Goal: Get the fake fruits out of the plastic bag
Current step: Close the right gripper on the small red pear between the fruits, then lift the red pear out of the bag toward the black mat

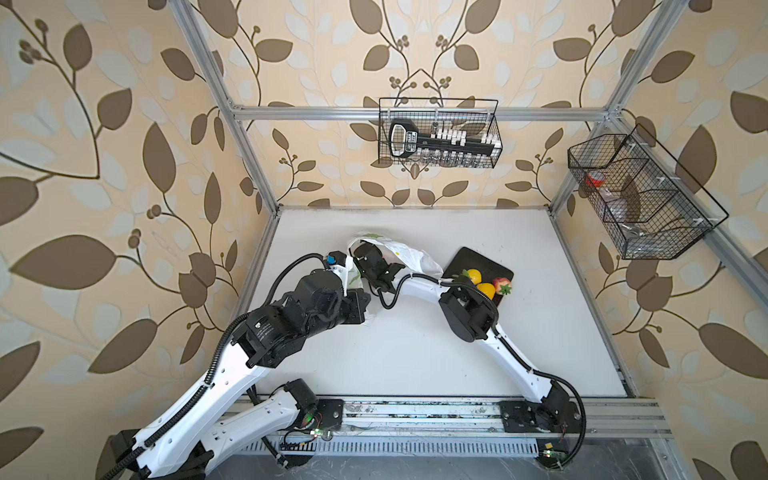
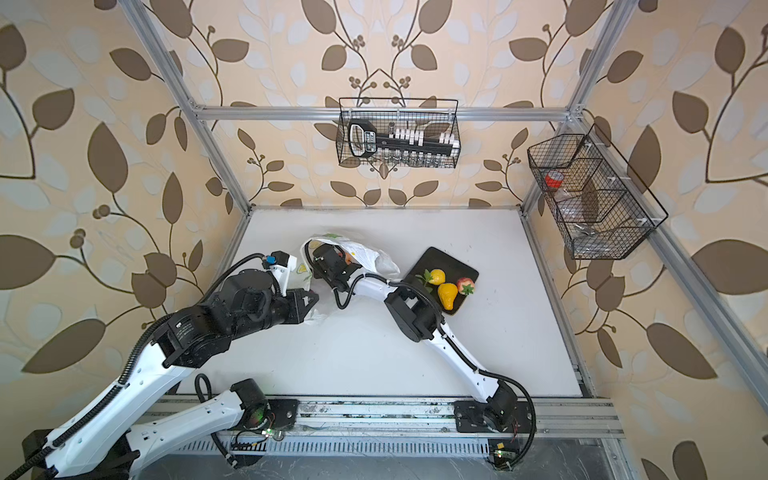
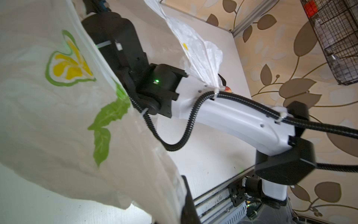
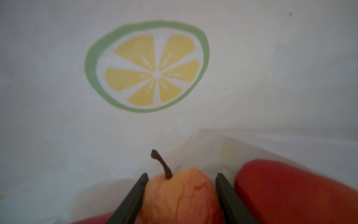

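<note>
A dark tray (image 1: 473,261) is lying on the white bench (image 1: 415,353); one wire basket (image 1: 384,137) is hanging on the rear rail (image 1: 311,113), a second basket (image 1: 665,232) on the side rail (image 2: 706,299).

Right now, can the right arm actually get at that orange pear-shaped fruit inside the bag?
Probably yes. The right gripper sits inside the plastic bag, its fingers flanking the orange fruit with nothing between them and it. Whether they grip it is unclear.

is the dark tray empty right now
No, in a top view a yellow lemon, a yellow-orange pear and a reddish fruit with green leaves lie on the dark tray.
</note>
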Controlling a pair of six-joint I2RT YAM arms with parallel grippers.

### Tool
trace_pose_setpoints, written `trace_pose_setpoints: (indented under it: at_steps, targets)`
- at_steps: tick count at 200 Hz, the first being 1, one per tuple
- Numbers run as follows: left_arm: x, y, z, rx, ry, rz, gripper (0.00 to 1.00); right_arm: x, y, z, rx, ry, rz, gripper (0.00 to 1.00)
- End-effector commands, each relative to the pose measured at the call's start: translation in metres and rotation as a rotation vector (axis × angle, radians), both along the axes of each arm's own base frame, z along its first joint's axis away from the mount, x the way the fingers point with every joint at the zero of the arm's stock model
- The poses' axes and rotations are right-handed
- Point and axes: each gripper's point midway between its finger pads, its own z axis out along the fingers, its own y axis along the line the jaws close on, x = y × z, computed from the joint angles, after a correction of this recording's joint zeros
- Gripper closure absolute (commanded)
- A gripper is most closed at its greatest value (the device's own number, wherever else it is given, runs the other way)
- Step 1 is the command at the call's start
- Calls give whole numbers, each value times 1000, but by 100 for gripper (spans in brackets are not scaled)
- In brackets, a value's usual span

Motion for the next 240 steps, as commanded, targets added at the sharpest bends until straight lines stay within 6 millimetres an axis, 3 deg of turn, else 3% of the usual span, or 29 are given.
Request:
trace_pose_setpoints:
  at_steps: [1,57,132,166,240]
  targets:
    - [6,27,-7,42,16,165,100,-11,-2,45,49,-46,46,63]
    - [17,29,-12,20,15,249,100,-63,-32,75,101,-22,141,65]
    - [34,25,-3,1,-34,291,100,-131,-63,95,72,24,311,67]
    - [39,24,-6,7,-27,311,100,-167,-73,124,20,-35,421,67]
    - [38,27,-10,24,-9,326,100,-250,-133,162,-70,-137,551,66]
